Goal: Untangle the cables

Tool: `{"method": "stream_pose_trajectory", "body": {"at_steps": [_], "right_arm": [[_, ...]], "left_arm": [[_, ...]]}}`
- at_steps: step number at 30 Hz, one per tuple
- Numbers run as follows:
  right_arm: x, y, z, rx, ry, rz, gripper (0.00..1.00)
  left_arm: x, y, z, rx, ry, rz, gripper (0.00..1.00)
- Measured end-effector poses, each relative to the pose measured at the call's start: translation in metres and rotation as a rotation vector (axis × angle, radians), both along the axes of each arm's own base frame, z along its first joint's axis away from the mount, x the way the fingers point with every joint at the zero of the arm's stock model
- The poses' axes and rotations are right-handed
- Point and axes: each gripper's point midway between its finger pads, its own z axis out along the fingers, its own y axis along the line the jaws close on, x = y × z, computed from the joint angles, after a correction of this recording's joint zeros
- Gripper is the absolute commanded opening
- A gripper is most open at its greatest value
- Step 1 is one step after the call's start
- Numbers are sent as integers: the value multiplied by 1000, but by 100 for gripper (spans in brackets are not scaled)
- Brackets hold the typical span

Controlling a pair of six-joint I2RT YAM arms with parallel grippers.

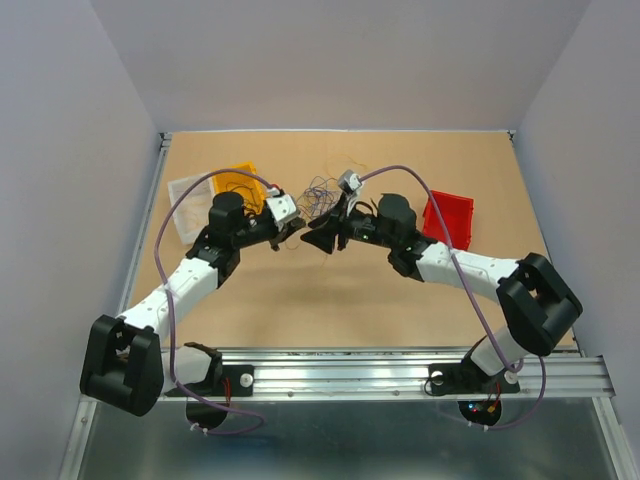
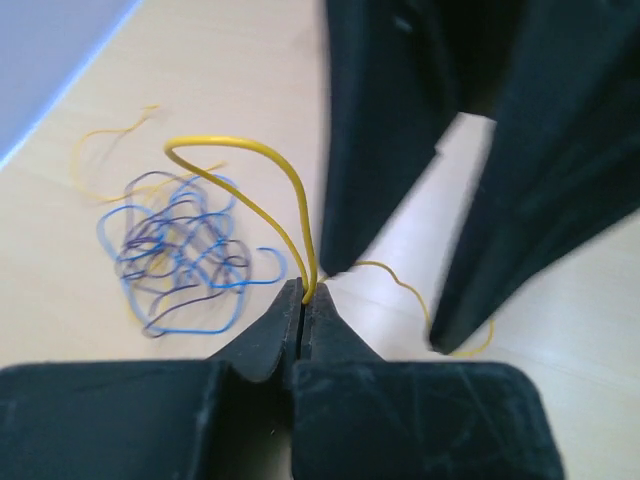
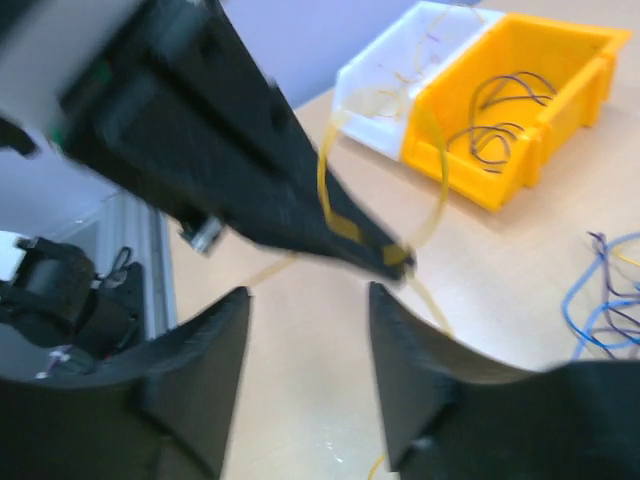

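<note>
Overhead: the cable tangle [image 1: 320,197] lies just beyond where the two arms meet. Left wrist: the left gripper [image 2: 303,292], closed tight, pinches a yellow wire [image 2: 250,160] right of the tangle. Right wrist, blurred: the right gripper [image 3: 310,300] seems parted, holding nothing.

We see the cables [image 1: 320,197] from high above and behind, looking steeply down. Our two wrist views sit low and close beside the cables, facing each other; all three share them.
</note>
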Motion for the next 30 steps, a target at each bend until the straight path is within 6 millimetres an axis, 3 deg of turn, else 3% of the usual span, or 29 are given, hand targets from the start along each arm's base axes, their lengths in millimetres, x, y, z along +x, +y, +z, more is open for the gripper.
{"method": "stream_pose_trajectory", "body": {"at_steps": [3,10,15,22,30], "right_arm": [[6,-8,-10,-15,16,-71,69],[26,-30,-7,-11,15,-260,76],[39,-40,1,5,1,-358,76],[46,-52,-7,-9,10,-434,77],[48,-56,-14,-23,16,-460,77]], "left_arm": [[25,20,20,-13,-23,153,0],[68,100,59,-59,-93,570,0],[87,160,62,-38,-109,862,0],[90,231,64,10,-144,1215,0],[77,286,92,-31,-240,1474,0]]}}
